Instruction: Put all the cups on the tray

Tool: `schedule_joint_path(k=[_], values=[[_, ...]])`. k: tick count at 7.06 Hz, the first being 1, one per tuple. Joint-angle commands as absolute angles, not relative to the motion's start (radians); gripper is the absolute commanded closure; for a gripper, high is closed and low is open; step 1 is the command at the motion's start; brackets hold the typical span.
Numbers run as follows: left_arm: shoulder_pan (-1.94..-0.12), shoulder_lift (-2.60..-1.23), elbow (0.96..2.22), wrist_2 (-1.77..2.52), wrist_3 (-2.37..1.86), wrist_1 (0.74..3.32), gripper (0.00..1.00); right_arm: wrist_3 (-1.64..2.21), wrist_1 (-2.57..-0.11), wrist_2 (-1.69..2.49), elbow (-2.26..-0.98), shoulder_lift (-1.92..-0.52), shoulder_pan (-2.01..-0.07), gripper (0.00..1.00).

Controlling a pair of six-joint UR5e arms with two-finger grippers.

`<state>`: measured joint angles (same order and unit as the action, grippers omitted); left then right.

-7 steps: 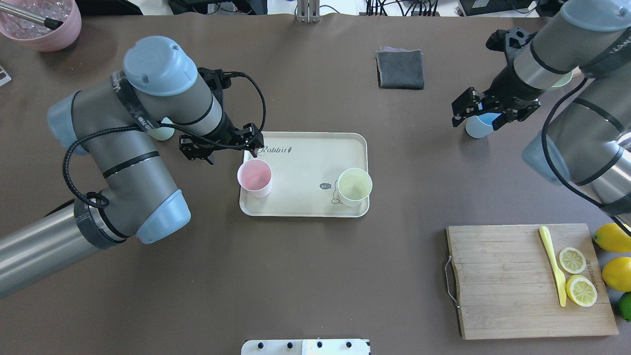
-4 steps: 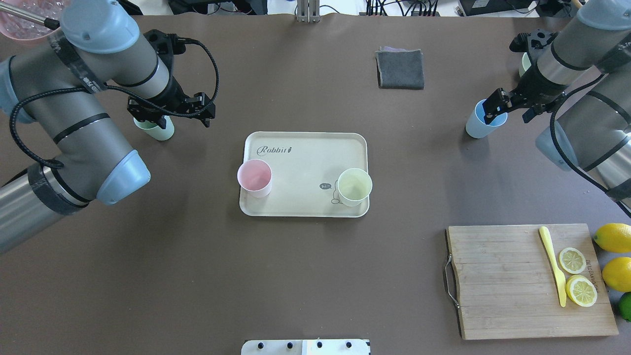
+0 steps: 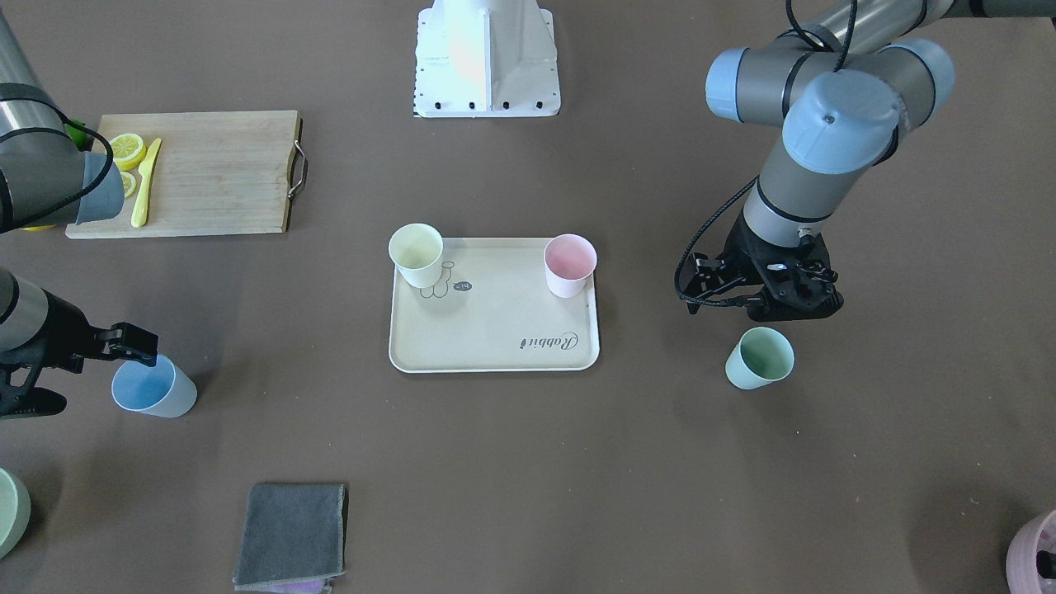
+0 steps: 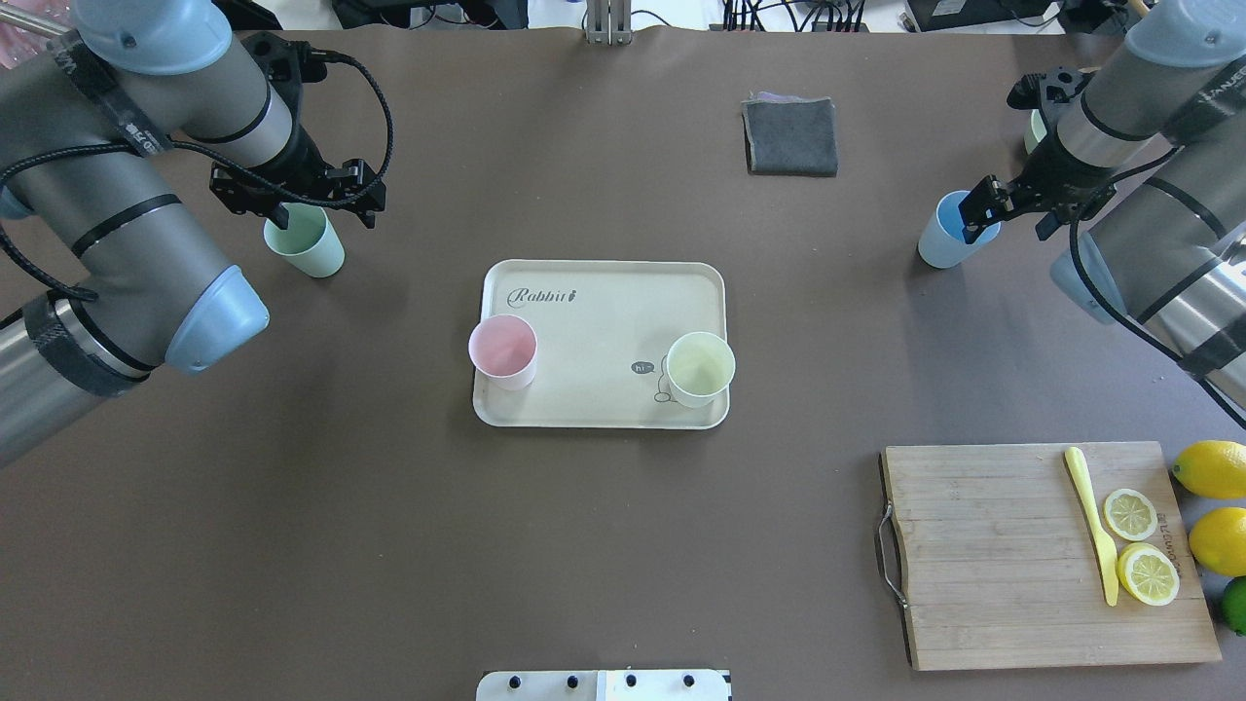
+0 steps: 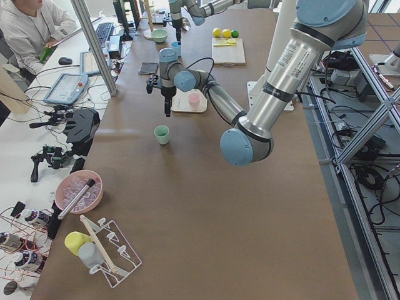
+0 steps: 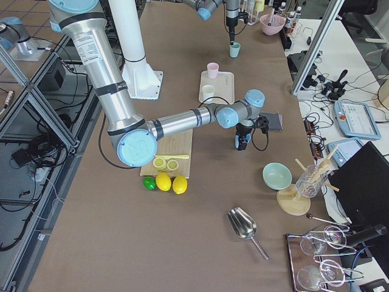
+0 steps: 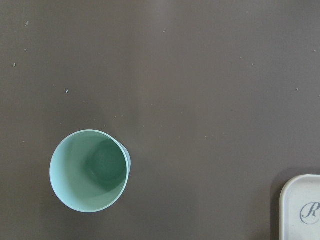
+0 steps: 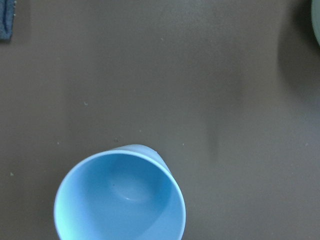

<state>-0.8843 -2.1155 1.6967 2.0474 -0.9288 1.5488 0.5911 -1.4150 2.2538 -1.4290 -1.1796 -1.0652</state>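
The left claw (image 4: pixel 297 206) hangs with its jaws spread wide, holding nothing. The mint green cup (image 4: pixel 305 241) stands upright on the tabletop (image 4: pixel 584 545) just below it, a little toward the robot's side. I would shift the claw until one finger sits inside the rim and one outside, then lower it and pinch the wall gently.

To that claw's right lies the tray (image 4: pixel 604 282), with the pink cup (image 4: pixel 503 350) and the pale yellow cup (image 4: pixel 700 368) at its two near corners. The bare middle and far strip look the safest places to set down.

The right claw (image 4: pixel 1003 219) is also wide and empty, its inner finger over the mouth of the light blue cup (image 4: pixel 949 239). Lower it straight and close softly. The arms should probably take turns at the tray.
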Motion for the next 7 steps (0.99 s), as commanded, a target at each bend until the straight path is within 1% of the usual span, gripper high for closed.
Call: schedule_joint_path(k=[1, 3, 4, 6, 7], values=[[-0.885, -2.112, 1.697, 2.045, -0.928, 1.551, 0.02, 0.588, -1.413, 2.255, -1.376, -1.138, -1.084, 0.03], [-0.881, -2.112, 1.695, 2.045, -0.928, 1.551, 0.02, 0.584, -1.417, 2.26, -1.347, -1.118, -1.114, 0.03], [-0.881, -2.112, 1.694, 2.043, -0.928, 1.552, 0.02, 0.591, -1.41, 2.257, -1.306, -1.099, -1.098, 0.04], [-0.882, -2.111, 1.694, 2.043, -0.928, 1.552, 0.02, 0.594, -1.407, 2.253, -1.302, -1.103, -1.051, 0.05], [-0.882, -2.112, 1.695, 2.043, -0.928, 1.551, 0.02, 0.597, -1.407, 2.255, -1.305, -1.109, -1.046, 0.28]])
